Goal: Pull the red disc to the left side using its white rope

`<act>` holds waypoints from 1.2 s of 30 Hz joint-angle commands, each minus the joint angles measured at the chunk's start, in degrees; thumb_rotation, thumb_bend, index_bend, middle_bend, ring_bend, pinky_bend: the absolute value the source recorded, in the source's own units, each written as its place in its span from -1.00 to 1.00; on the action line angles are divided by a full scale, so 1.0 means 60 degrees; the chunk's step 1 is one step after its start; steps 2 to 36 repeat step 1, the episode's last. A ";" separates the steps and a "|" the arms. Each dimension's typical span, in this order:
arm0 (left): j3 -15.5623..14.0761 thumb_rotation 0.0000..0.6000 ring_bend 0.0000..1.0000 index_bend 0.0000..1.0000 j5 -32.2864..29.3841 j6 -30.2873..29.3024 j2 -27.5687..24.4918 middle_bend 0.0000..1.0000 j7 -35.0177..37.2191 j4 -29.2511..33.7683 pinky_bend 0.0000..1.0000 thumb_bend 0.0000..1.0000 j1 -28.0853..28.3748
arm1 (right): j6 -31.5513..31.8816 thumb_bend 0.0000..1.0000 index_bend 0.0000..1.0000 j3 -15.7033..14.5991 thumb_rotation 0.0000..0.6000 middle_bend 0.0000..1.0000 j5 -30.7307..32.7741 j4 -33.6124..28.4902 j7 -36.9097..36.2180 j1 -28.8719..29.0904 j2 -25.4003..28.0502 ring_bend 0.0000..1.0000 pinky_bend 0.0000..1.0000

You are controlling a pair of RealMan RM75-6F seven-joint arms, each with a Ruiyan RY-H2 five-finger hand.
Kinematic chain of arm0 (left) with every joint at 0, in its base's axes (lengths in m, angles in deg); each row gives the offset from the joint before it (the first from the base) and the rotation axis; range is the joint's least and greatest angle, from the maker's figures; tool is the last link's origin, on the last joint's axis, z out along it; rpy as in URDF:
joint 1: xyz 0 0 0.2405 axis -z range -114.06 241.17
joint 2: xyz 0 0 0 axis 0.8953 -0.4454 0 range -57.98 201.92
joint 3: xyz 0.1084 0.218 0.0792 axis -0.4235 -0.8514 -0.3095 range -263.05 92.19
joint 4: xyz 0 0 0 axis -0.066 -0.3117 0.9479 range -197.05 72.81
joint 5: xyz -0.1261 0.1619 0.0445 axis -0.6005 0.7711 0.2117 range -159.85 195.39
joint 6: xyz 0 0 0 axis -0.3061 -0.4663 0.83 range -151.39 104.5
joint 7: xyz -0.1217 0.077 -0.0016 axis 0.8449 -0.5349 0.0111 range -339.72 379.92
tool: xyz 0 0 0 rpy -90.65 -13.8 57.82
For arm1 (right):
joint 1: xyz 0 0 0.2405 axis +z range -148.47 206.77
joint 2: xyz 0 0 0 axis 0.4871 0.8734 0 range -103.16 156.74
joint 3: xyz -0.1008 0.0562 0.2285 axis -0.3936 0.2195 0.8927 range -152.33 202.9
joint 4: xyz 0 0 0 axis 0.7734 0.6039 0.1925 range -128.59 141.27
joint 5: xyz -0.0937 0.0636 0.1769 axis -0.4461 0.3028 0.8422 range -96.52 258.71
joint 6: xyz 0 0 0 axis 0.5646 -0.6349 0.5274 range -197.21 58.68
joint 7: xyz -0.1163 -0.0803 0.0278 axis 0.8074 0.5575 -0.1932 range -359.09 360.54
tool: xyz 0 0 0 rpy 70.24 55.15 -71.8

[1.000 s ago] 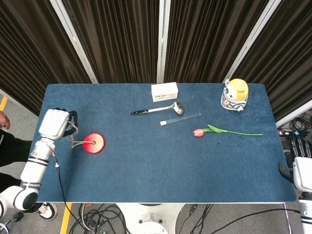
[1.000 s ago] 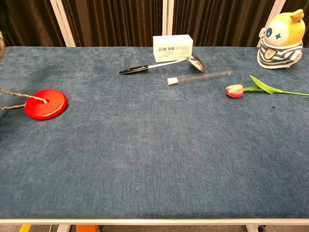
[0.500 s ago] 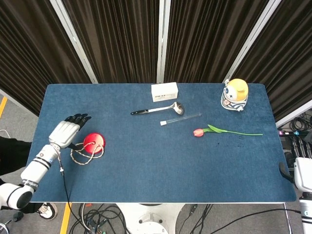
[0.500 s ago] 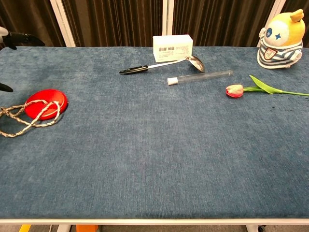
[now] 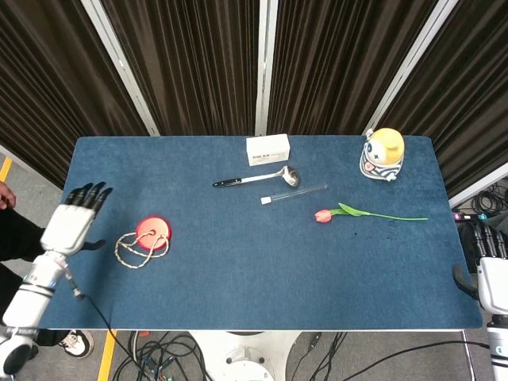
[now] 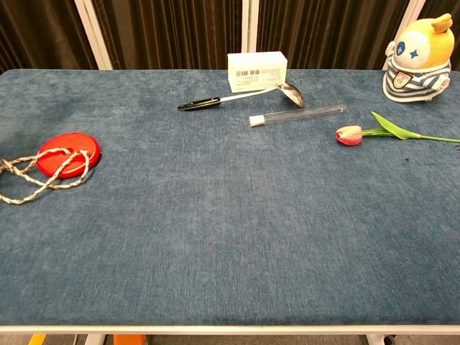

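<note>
Hanging off the counter's (image 5: 238, 278) left edge, our left robot hand (image 5: 69, 226) is spreading its fingers wide and gripping nothing; only the head view is showing it. Our right robot hand (image 5: 486, 279) is sitting at the counter's right edge, partly cut off by the frame, but we can see that its fingers are extended. Near the left robot hand but apart from it, the rope (image 5: 135, 248) is lying in loose loops on the blue surface, one loop crossing over the disc (image 5: 153, 232). The disc is resting flat near the left edge. Further toward the middle and back, a ladle (image 5: 254, 178) is lying beside a clear tube (image 5: 294, 193), with a white box (image 5: 267, 149) behind them. A tulip (image 5: 365, 213) is lying to the right, and a yellow toy (image 5: 382, 155) is standing in the back right corner.
</note>
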State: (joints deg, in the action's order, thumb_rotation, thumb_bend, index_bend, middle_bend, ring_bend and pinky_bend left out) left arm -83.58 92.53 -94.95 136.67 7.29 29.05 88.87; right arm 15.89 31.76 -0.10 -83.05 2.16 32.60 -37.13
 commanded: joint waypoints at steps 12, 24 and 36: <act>-0.0700 1.00 -1.00 -0.93 0.1097 -0.2534 0.0656 -1.00 -0.0094 -0.0603 -0.77 -0.79 -0.1831 | -0.0001 -0.39 -1.00 -0.0071 1.00 -1.00 -0.0097 -0.0010 0.0095 0.0014 -0.0071 -1.00 -1.00; -0.0700 1.00 -1.00 -0.93 0.1097 -0.2534 0.0656 -1.00 -0.0094 -0.0603 -0.77 -0.79 -0.1831 | -0.0001 -0.39 -1.00 -0.0071 1.00 -1.00 -0.0097 -0.0010 0.0095 0.0014 -0.0071 -1.00 -1.00; -0.0700 1.00 -1.00 -0.93 0.1097 -0.2534 0.0656 -1.00 -0.0094 -0.0603 -0.77 -0.79 -0.1831 | -0.0001 -0.39 -1.00 -0.0071 1.00 -1.00 -0.0097 -0.0010 0.0095 0.0014 -0.0071 -1.00 -1.00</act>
